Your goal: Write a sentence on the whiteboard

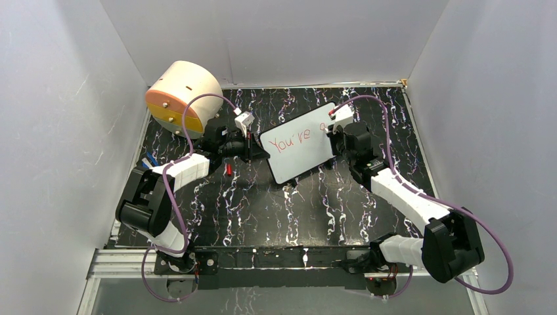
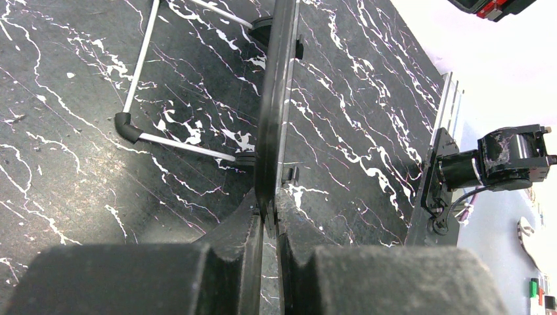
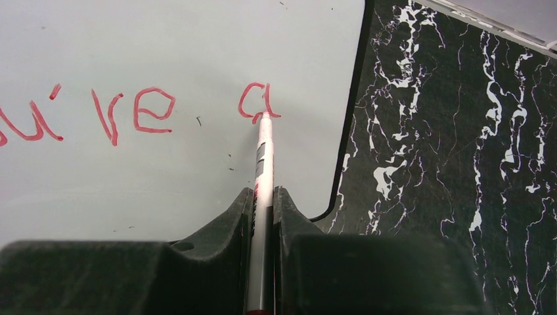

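The board (image 1: 299,146) sits toward the far middle of the table (image 1: 263,210), slanted, just right of the drum (image 1: 182,95) and between the two arms. The left gripper (image 2: 269,220) is clamped on the board's left edge, jaws pressed against both faces of the thin dark rim, seemingly to steady it. The right gripper (image 3: 263,203) is closed tight around a marker (image 3: 263,157), which runs out between the fingers with its tip touching the white surface at the foot of a red "a". The sentence (image 3: 148,111) so far reads "You're a" in one line that climbs toward the board's right edge. The "a" looks complete or nearly so, and it lies near that edge, so there is little room left on this line. As I judge it, the task is partly done: an opening phrase is written, but it is not a full sentence. At least one more word is needed, and the bare lower half of the board is the likely place for it. The lettering is thin but legible.
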Robot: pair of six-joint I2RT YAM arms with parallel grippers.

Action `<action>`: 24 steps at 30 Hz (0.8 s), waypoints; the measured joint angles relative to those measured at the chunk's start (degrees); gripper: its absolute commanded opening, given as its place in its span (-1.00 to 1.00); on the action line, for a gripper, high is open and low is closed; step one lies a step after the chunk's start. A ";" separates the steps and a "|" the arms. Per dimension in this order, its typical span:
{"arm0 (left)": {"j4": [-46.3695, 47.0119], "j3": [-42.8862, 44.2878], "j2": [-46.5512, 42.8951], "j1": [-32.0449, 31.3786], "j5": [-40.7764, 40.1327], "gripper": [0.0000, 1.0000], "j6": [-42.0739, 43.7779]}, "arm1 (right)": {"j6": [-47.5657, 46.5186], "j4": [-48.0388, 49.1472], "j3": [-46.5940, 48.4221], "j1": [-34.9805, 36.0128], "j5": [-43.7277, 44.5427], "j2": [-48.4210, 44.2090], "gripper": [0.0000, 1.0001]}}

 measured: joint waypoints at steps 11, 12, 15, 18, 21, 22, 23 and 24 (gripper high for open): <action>-0.66 0.31 -0.02 0.00 -0.24 -1.00 0.00 | 0.20 -0.66 -0.48 1.86 0.04 -6.08 -1.00; -0.66 0.31 -0.02 0.00 -0.24 -1.00 0.00 | 0.24 -0.92 -0.85 2.56 0.07 -6.54 -1.00; -0.72 0.31 -0.07 0.00 -0.33 -1.00 0.00 | 0.33 -1.62 -1.44 4.70 0.68 -6.78 -1.00; -0.79 0.31 -0.13 0.00 -0.48 -1.00 0.00 | 0.48 -2.78 -1.99 7.87 2.10 -6.78 -1.00; -0.81 0.31 -0.13 0.00 -0.59 -1.00 -0.02 | 0.70 -3.93 -2.67 11.13 3.76 -6.95 -1.00; -0.81 0.31 -0.13 0.00 -0.61 -1.00 -0.02 | 0.85 -4.52 -2.69 12.20 4.42 -6.99 -1.00; -0.79 0.31 -0.15 0.00 -0.61 -1.00 -0.02 | 0.96 -4.74 -2.69 13.00 4.87 -7.10 -1.00; -0.79 0.31 -0.15 0.00 -0.61 -1.00 -0.04 | 1.14 -4.76 -2.80 14.12 5.68 -7.30 -1.00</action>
